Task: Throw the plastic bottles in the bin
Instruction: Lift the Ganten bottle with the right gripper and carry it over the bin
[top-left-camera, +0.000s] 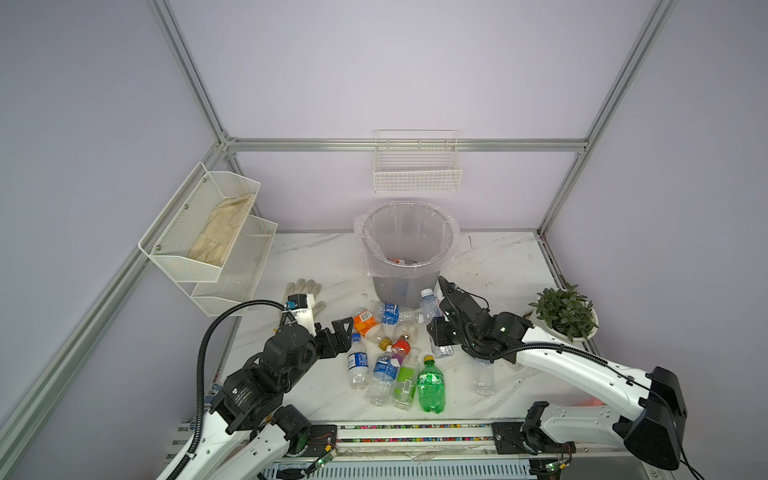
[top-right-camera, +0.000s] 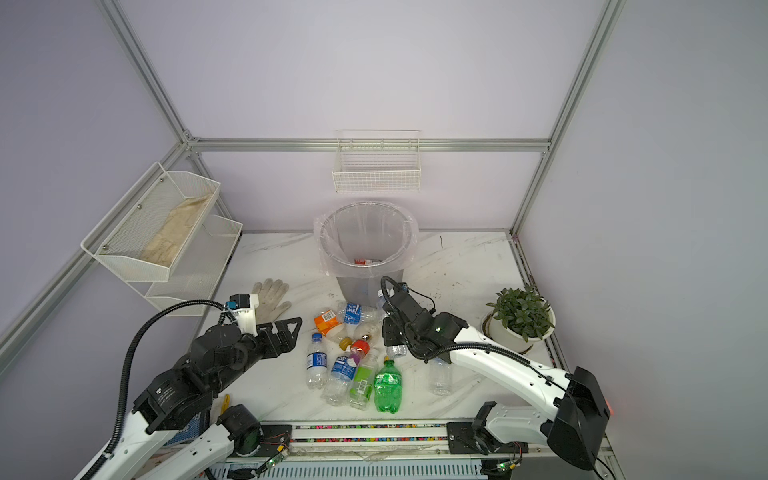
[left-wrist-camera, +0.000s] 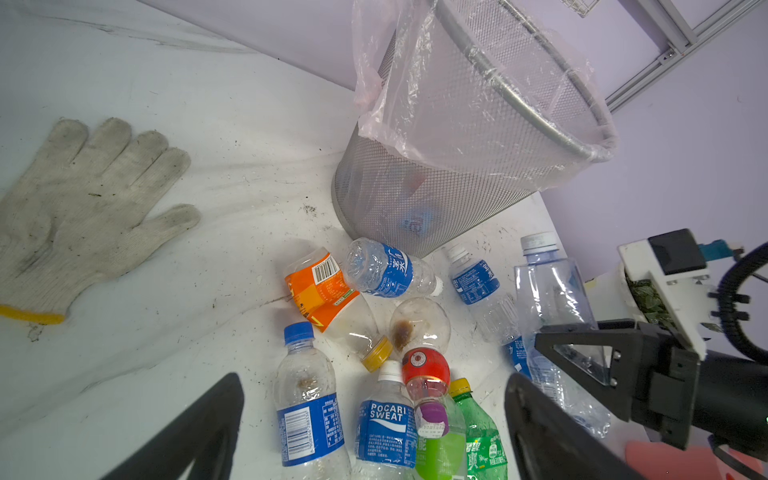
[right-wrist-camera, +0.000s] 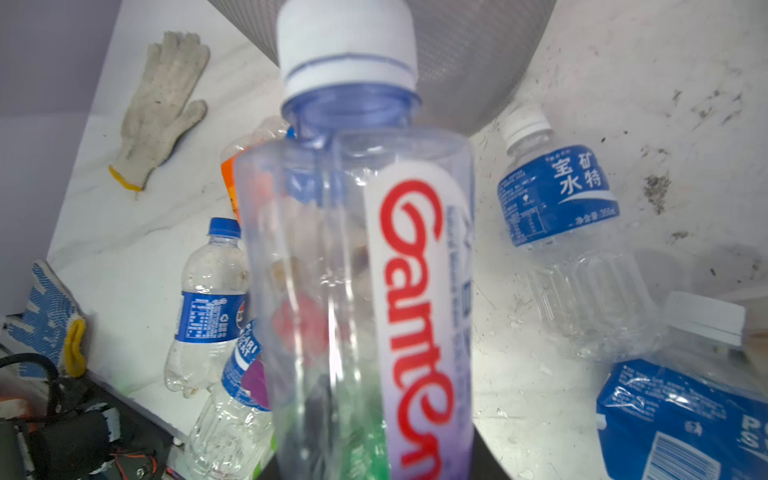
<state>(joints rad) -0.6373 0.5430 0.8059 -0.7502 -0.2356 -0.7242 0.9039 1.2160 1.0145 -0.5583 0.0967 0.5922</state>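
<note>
Between the two arms, loose plastic bottles (top-left-camera: 384, 357) lie heaped on the marble table (top-left-camera: 498, 266) just before the bag-lined mesh bin (top-left-camera: 390, 286); others lie inside it. Right gripper (top-left-camera: 439, 334): jaws clamped on a clear, white-capped Ganten bottle (right-wrist-camera: 353, 270) beside the bin. Left gripper (top-left-camera: 348, 332): jaws wide apart, empty, at the heap's left edge

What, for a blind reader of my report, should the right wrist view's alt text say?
A clear bottle with a white cap and red lettering fills the middle. Behind it the white table holds blue-labelled bottles, a white glove and the grey mesh bin.
</note>
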